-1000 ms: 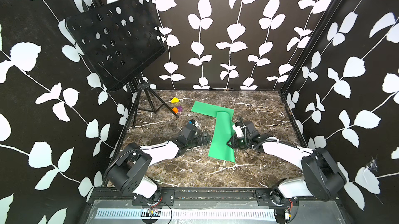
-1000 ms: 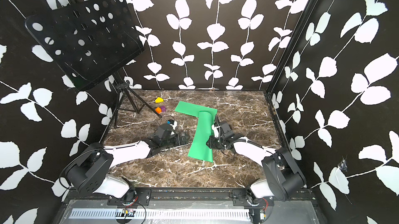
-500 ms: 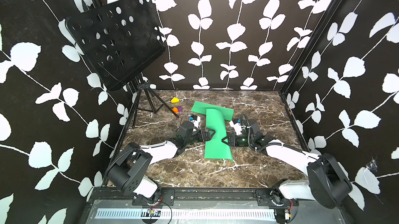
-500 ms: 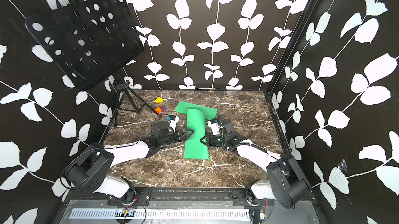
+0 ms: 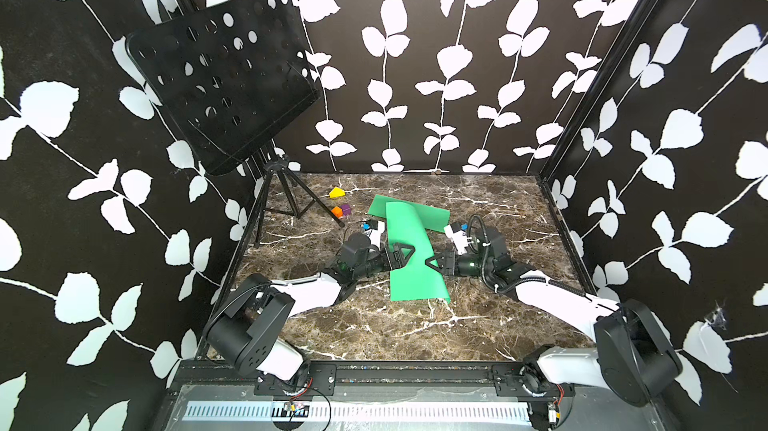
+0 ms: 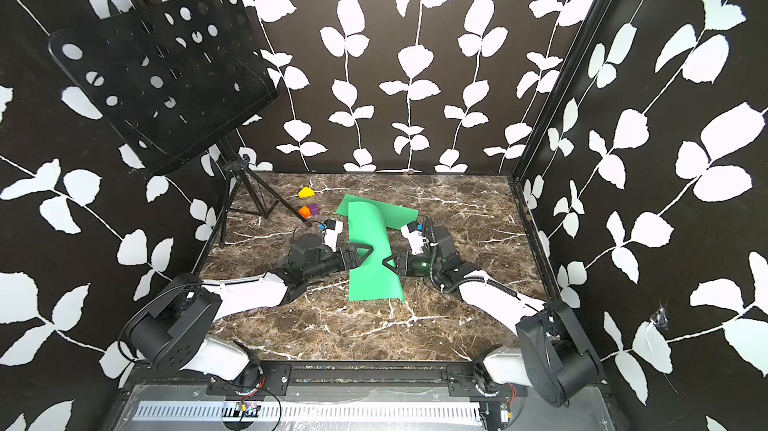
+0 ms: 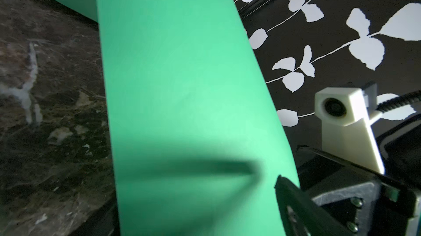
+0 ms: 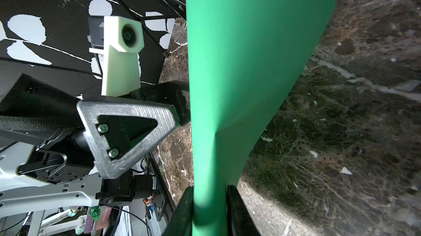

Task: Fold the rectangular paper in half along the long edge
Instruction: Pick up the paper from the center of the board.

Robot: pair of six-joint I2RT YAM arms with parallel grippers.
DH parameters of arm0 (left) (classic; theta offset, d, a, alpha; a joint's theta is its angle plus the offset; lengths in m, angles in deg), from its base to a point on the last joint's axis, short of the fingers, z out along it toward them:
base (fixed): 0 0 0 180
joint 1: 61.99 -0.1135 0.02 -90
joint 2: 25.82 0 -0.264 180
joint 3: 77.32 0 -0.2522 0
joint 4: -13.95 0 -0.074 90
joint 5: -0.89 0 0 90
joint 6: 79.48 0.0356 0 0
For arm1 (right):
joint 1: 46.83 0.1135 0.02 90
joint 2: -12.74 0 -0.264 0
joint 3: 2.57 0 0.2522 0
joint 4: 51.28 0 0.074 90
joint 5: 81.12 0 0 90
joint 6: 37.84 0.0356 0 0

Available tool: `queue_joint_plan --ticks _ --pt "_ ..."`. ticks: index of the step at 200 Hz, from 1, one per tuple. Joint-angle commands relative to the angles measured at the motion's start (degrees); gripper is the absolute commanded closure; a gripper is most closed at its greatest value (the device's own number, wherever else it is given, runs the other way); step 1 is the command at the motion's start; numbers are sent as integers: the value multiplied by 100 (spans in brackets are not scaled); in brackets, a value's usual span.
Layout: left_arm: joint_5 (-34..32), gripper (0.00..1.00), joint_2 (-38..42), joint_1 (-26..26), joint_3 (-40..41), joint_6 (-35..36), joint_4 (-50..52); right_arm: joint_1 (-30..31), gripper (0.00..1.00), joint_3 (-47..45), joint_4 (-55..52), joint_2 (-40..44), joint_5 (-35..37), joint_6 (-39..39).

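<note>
Right end effector (image 8: 210, 191) closed on the green paper (image 5: 411, 275). In the right wrist view a dark finger (image 8: 239, 209) sits on each face of the sheet, pinching its long edge about midway along the raised part.

Left end effector (image 5: 402, 253): jaws apart, nothing held. It sits at the opposite long edge, one triangular finger over the sheet's margin in both top views. Contact cannot be told.

Paper position: mid-table (image 5: 374, 333), between the two arms. The far portion (image 5: 432, 217) lies flat toward the back wall. The rest rises from it in a smooth curl and runs forward, its near end down by the table. The upper run sits askew to the flat portion, so the edges are not lined up. No crease visible.

Handling, as judged:
- Light, thin and pliant, yet springy. It holds a rounded bend rather than collapsing, so it will likely need pressing flat to take a crease.
- Matte faces should hold well in the pads. The polished marble table probably lets the flat portion slide if dragged.
- A pinch on one side invites twist, and the skew here suggests that.
- Best hold: shallow pinches on both long edges, level with each other and near the free end, so the corners can be steered onto their mates.
- Avoid squeezing mid-sheet, which could dent or wrinkle it.
</note>
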Motion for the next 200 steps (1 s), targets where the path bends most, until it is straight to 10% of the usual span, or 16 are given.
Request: queue_joint_plan --ticks 1,200 --pt "153 14 51 4 70 -194 -437 -38 75 -85 261 97 -108 49" --pt "317 100 277 -126 -103 21 -107 -147 71 -166 166 144 46 -40"
